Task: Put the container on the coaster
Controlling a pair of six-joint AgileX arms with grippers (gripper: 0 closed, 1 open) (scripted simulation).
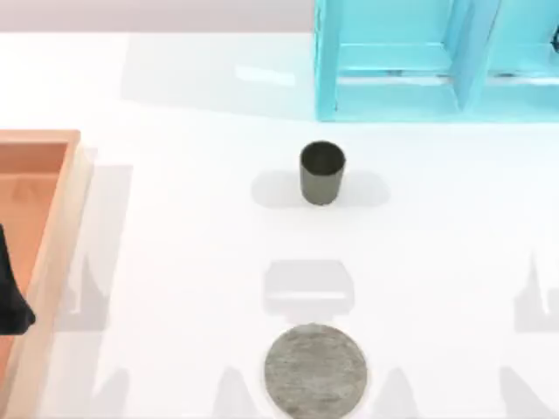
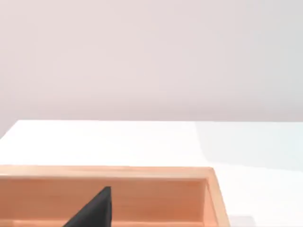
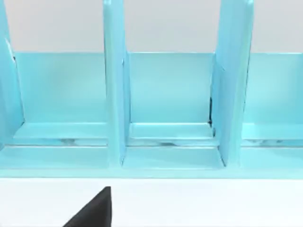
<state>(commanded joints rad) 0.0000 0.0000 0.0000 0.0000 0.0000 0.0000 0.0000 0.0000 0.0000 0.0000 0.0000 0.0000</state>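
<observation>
My overhead camera looks down on the white desk point(image 1: 175, 227). My left wrist camera faces the orange-brown wooden tray point(image 2: 142, 198) closely; my right faces the light-blue partitioned rack point(image 3: 165, 104), both also visible overhead.

Bright, even light all over. Soft grey shadows on the white desk point(image 1: 175, 262), one either side of the cup point(image 1: 322, 173). Bit soft overall, no glare, no edge warping.

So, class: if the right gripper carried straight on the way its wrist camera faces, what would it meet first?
Probably the light blue divided rack, after bare white table; which compartment is unclear.
</observation>
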